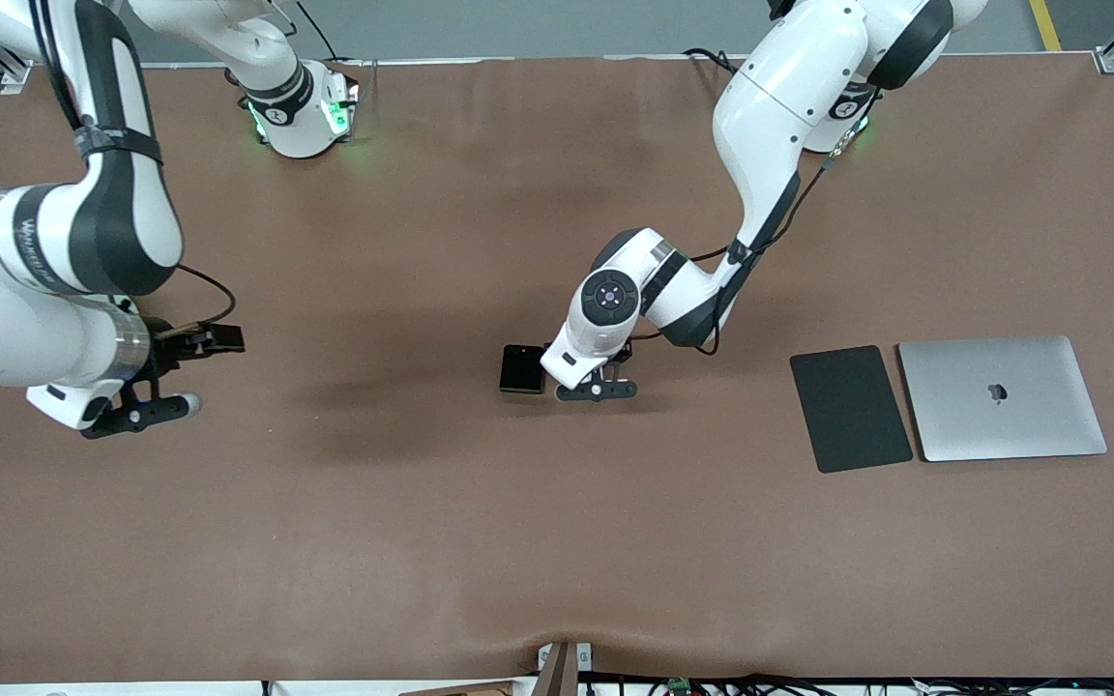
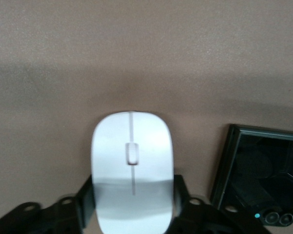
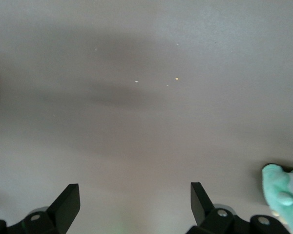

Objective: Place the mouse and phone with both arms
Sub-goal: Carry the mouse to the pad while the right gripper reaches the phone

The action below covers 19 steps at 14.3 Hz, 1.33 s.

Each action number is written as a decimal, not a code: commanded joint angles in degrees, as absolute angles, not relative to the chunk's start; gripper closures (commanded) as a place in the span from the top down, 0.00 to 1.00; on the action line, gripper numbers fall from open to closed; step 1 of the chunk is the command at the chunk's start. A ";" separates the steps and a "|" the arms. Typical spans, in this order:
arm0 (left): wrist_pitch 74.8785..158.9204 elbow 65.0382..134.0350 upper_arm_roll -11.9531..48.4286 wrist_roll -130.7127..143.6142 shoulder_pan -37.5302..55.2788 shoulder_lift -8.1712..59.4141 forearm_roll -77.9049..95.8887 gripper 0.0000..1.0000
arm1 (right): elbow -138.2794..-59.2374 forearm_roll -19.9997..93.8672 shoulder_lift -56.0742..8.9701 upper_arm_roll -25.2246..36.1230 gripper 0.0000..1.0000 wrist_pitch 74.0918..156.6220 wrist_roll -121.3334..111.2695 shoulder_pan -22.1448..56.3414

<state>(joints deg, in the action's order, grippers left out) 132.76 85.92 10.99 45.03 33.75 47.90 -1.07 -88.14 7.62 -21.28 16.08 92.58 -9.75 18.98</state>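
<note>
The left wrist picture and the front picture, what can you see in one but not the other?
Only the left wrist view shows the white mouse, sitting between the left gripper fingers. Only the front view shows the grey pad, the laptop and the right gripper, open, moving over bare table. Both show the black phone beside the left gripper.

1. The right gripper (image 3: 136, 207) hangs over bare brown table (image 3: 146, 122), its two black fingers (image 3: 68, 202) spread wide apart.
2. Nothing sits between them.
3. A pale green object (image 3: 283, 187) shows at the edge.
</note>
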 commanded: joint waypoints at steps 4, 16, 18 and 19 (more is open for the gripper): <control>132.63 84.55 10.20 46.67 33.93 47.73 -4.55 0.19 | -87.28 9.48 -23.46 16.35 1.00 94.30 -5.45 23.72; 117.95 88.06 10.99 35.88 19.09 31.48 -5.71 0.03 | -87.19 20.64 -29.53 16.35 1.00 101.68 2.55 32.07; 117.95 89.64 11.07 32.45 16.10 30.33 -5.71 0.02 | -87.19 22.06 -30.75 16.35 1.00 104.40 5.52 33.04; 117.95 90.52 11.07 31.13 14.95 30.06 -5.71 0.02 | -87.10 22.15 -31.54 16.35 1.00 105.46 6.84 34.09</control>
<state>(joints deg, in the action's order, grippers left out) 117.88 86.72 10.33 33.35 17.21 32.40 -4.87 -88.14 20.48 -29.85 15.82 104.13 4.10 32.71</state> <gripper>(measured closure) 0.388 0.000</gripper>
